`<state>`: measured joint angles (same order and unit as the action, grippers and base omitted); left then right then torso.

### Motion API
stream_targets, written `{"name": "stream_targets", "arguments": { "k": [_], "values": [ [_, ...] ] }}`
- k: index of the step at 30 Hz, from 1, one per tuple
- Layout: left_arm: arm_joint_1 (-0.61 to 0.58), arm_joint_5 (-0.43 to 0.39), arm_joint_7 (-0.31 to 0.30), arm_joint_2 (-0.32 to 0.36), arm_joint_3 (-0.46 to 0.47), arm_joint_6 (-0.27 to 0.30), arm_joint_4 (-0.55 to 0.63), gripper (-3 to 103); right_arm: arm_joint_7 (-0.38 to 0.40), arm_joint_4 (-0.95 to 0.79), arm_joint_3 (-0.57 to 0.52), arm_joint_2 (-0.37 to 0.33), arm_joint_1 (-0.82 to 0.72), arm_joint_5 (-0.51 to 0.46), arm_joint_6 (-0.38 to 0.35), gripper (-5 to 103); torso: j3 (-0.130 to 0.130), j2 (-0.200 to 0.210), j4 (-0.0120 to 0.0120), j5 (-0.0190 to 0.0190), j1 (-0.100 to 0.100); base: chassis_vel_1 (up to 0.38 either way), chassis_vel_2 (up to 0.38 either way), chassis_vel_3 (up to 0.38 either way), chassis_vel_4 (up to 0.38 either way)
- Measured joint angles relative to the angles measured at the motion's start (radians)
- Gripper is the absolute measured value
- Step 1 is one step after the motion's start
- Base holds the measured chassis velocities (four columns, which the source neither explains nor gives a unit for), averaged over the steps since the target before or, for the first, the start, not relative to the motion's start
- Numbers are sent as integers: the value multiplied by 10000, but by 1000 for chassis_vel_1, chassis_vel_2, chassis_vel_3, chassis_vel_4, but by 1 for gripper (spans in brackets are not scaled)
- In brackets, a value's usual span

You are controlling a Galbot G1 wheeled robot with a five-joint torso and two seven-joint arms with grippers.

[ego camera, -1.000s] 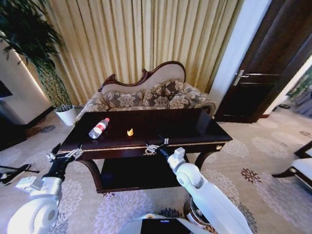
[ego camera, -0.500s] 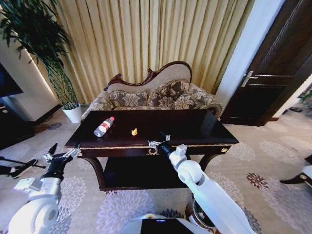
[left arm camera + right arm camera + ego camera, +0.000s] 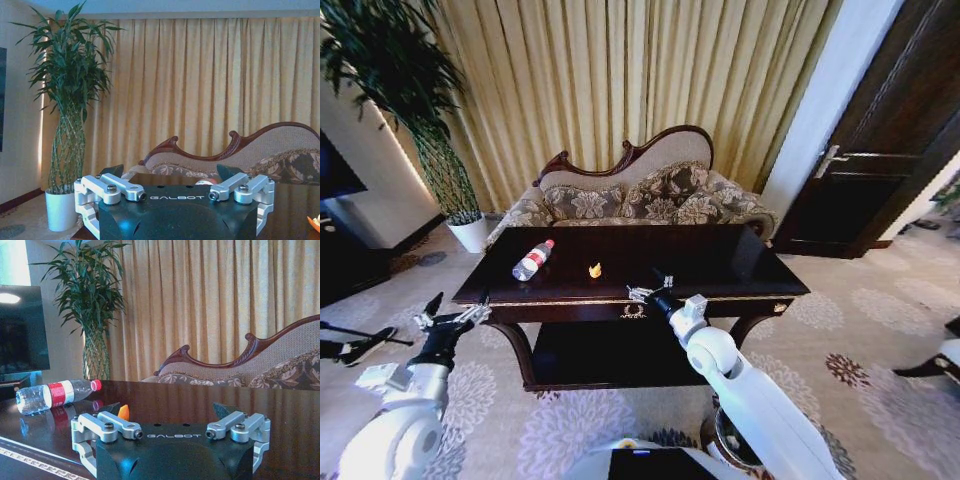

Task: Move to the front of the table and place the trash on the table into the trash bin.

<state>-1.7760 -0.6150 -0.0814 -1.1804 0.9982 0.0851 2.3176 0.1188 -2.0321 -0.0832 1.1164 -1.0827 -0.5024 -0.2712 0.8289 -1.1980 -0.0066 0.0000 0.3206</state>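
The left gripper (image 3: 453, 320), fingers spread apart, hovers off the left corner of the table (image 3: 720, 270). On the tabletop lie a plastic bottle (image 3: 533, 259) and an orange scrap (image 3: 595, 269). The right gripper (image 3: 648, 291), fingers apart, sits over the front edge.

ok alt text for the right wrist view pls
The right gripper, fingers open and empty, sits low over the dark glossy table. Ahead lie a clear bottle on its side and an orange scrap, with a sofa and curtains behind.
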Motion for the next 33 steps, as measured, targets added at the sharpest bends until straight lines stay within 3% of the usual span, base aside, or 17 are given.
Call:
{"name": "stream_targets", "arguments": {
  "k": [33],
  "values": [
    [-87,112,114,-82,-42,-18,52,100,0,-141,-228,88,-393,160,16,100,0,0,1,0,0,0,0,0,0]
  ]
}}
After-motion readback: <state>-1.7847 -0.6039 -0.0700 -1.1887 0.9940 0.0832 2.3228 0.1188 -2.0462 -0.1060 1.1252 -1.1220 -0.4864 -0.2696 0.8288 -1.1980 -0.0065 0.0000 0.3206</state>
